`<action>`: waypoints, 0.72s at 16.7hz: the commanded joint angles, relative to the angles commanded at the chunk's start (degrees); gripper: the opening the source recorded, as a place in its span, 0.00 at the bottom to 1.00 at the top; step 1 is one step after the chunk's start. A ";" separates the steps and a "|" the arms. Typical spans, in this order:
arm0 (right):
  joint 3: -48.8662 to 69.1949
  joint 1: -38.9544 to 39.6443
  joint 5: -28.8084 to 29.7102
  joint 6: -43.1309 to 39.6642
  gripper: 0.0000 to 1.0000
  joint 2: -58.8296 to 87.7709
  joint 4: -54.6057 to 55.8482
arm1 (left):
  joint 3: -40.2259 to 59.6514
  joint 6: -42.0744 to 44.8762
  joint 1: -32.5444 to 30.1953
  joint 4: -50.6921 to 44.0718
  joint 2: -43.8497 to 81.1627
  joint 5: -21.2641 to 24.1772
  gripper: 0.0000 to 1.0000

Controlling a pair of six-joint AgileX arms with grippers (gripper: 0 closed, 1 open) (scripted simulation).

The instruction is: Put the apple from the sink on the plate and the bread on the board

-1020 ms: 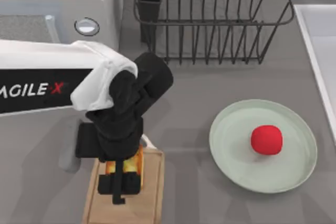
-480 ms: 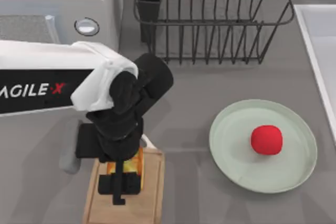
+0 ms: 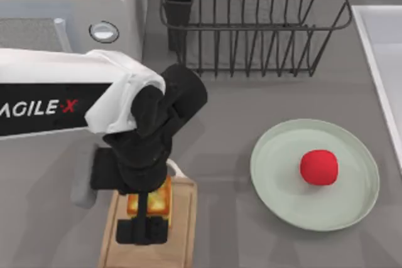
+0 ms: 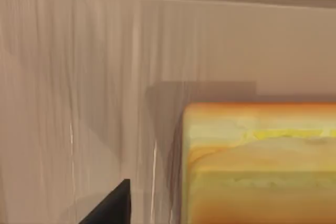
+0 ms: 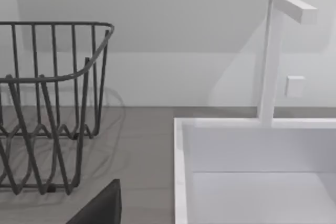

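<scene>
A grey table (image 3: 226, 105) seen from above carries a dark wire dish rack (image 3: 251, 23) at the back and the pale rim of the sink (image 3: 377, 61) along its right edge. The right wrist view looks at that sink (image 5: 252, 171), its white faucet (image 5: 270, 51) and one end of the rack (image 5: 47, 103).

The white-and-black left arm (image 3: 75, 101) reaches in from the left side of the table, bending down over the wooden board (image 3: 182, 218) at the front left. The large mint-green plate (image 3: 276, 161) sits well to the right of the board, with the red apple (image 3: 319, 167) resting on it, right of centre.

The left gripper (image 3: 143, 229) hangs over the board with the bread (image 3: 157, 196) directly under it. Compared with a second ago, the black fingers have spread wider apart and no longer clamp the bread, and the golden top of the chunk shows more clearly behind them. The apple and plate have not moved.

In the left wrist view the bread (image 4: 260, 163) lies on the board's wood grain (image 4: 79, 77), with one dark fingertip (image 4: 110, 208) off to its side, apart from it.
</scene>
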 joint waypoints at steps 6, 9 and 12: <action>0.00 0.00 0.00 0.00 1.00 0.00 0.00 | -0.18 0.48 0.21 0.21 -0.59 0.00 1.00; 0.00 0.00 0.00 0.00 1.00 0.00 0.00 | -2.48 5.37 1.78 2.27 -5.00 -0.07 1.00; 0.00 0.00 0.00 0.00 1.00 0.00 0.00 | -7.06 15.33 4.78 6.10 -12.95 -0.17 1.00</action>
